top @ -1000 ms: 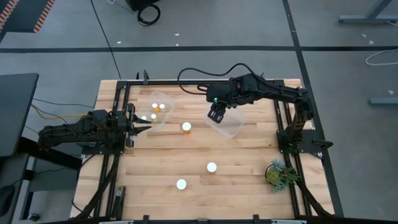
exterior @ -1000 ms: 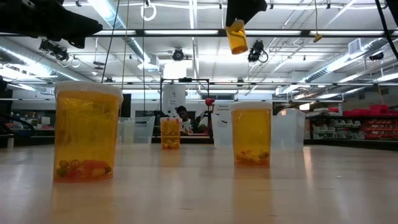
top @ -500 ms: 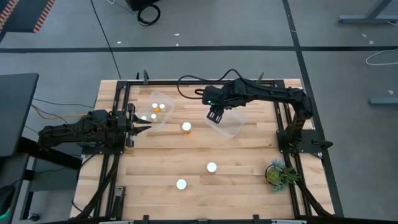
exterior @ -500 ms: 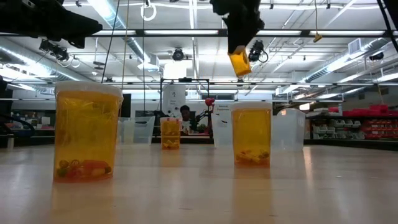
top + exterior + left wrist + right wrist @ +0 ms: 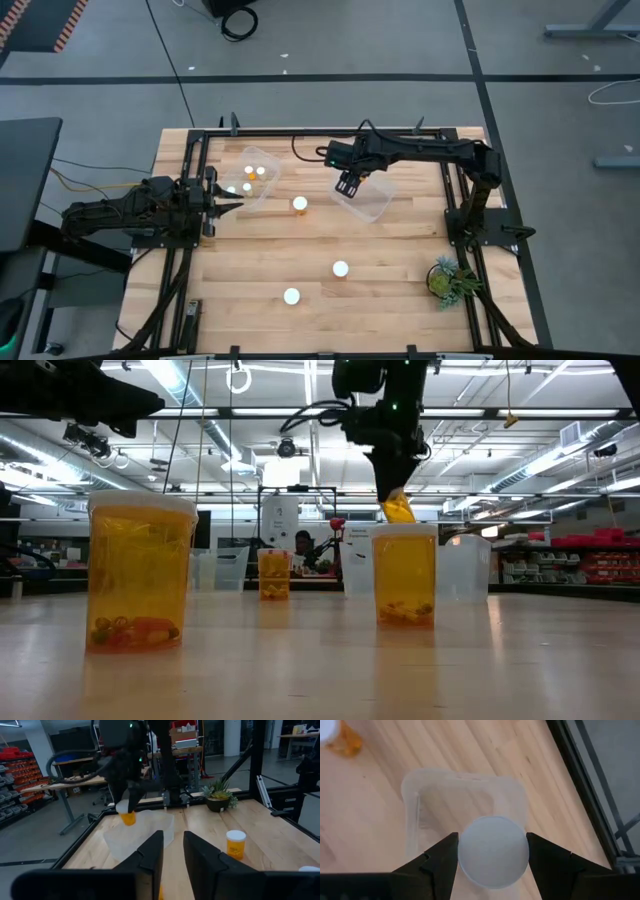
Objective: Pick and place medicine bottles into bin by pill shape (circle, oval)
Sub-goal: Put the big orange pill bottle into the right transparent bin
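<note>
Right gripper (image 5: 346, 187) pinching a pill bottle (image 5: 493, 851) by its white cap, fingers (image 5: 436, 859) pressed against both sides of it. Held above the clear bin (image 5: 364, 199), over the bin's part nearest the table's back edge; orange body of the bottle (image 5: 397, 509) hanging clear of the table in the low view. Nothing inside that bin in the wrist view.

Just beside the bin, toward the left arm: one upright bottle (image 5: 299, 204) standing on the table (image 5: 400, 260). Farther the same way, a second clear bin (image 5: 253, 175) with four white caps showing inside. Well apart from the right-hand bin, toward the table's front edge: two more upright bottles (image 5: 340, 268) (image 5: 291, 296). Near the front corner on the bin's own side, a small green potted plant (image 5: 446, 278), tucked against the black frame (image 5: 467, 215).

Left gripper (image 5: 228, 209) hovering at the left side of the table, just beside the second bin, fingers (image 5: 150, 857) a little apart with nothing between them. Nothing standing between the held bottle and the bin below it.
</note>
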`<state>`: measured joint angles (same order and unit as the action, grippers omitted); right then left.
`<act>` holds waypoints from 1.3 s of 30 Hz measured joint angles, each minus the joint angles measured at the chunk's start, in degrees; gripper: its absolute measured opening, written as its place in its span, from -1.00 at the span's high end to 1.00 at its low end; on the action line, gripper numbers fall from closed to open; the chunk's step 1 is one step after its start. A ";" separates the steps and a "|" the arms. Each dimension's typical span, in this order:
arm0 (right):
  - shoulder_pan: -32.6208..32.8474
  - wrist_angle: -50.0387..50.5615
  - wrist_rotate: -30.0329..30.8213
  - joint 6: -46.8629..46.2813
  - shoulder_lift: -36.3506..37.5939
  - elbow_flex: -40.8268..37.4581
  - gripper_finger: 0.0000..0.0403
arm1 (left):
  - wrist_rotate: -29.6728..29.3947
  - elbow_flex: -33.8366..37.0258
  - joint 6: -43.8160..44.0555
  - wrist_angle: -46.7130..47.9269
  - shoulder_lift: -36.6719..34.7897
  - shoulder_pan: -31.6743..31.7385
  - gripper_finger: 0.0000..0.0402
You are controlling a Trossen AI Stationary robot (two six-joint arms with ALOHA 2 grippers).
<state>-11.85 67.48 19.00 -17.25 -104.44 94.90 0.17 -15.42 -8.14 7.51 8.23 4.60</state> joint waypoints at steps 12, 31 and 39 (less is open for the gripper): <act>-0.18 -11.87 -2.29 3.56 0.00 -7.63 -0.12 | 0.00 0.00 0.00 0.00 0.01 -0.01 0.55; -3.37 -29.14 -7.08 6.95 1.71 -22.21 -0.12 | 0.01 -0.01 0.00 0.00 0.00 0.00 0.55; -4.59 -40.00 -7.15 5.67 11.39 -31.54 -0.12 | 0.01 -0.02 0.00 -0.02 0.02 0.00 0.60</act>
<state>-16.44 27.48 11.86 -11.58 -93.06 63.36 0.17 -15.44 -8.14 7.49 8.25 4.60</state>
